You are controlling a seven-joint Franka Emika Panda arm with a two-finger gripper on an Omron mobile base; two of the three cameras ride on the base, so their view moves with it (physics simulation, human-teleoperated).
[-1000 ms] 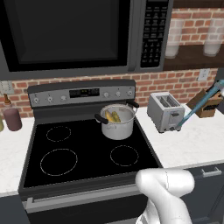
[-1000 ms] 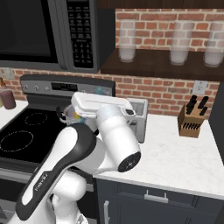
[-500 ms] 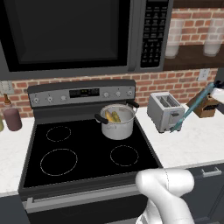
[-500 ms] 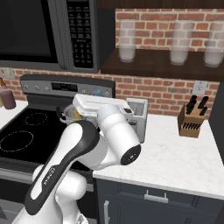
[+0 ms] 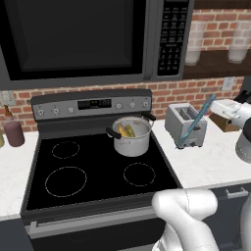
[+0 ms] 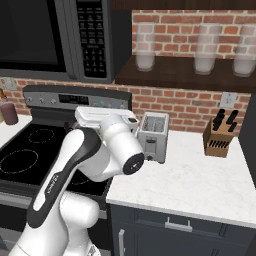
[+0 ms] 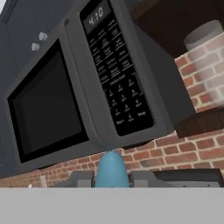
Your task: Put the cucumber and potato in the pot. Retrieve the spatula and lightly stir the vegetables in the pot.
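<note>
The white robot arm reaches out to the right over the pale stone counter (image 5: pixel 211 164), and its claw (image 5: pixel 214 104) is clamped on the top end of the slim spatula with the pale blue-grey handle (image 5: pixel 196 123). The spatula hangs at a slant, down and to the left of the claw, crossing in front of the boxy silver toaster (image 5: pixel 184 124); whether its lower tip touches the toaster or the counter, I cannot tell. In the hand view the rounded blue end of the spatula (image 7: pixel 111 169) sits squeezed between the two dark finger tips (image 7: pixel 81 178).

Well off to the left of the claw and lower down, the small shiny steel pot with two black side handles (image 5: pixel 131 136) stands on the back right burner of the black glass stove top (image 5: pixel 93 171). Inside it lie the two small yellowish-green vegetables (image 5: pixel 126 130), side by side against the far wall. The toaster sits between the pot and the claw, just right of the stove.

Above and left of the claw hangs the big dark grey microwave with its button panel (image 7: pixel 114 74). Just behind the claw, against the red brick wall (image 6: pixel 190 105), sits the wooden knife block (image 6: pixel 218 138) with dark handles. Higher up, frosted glass jars (image 6: pixel 145 46) stand on a dark wooden shelf (image 6: pixel 175 76).
</note>
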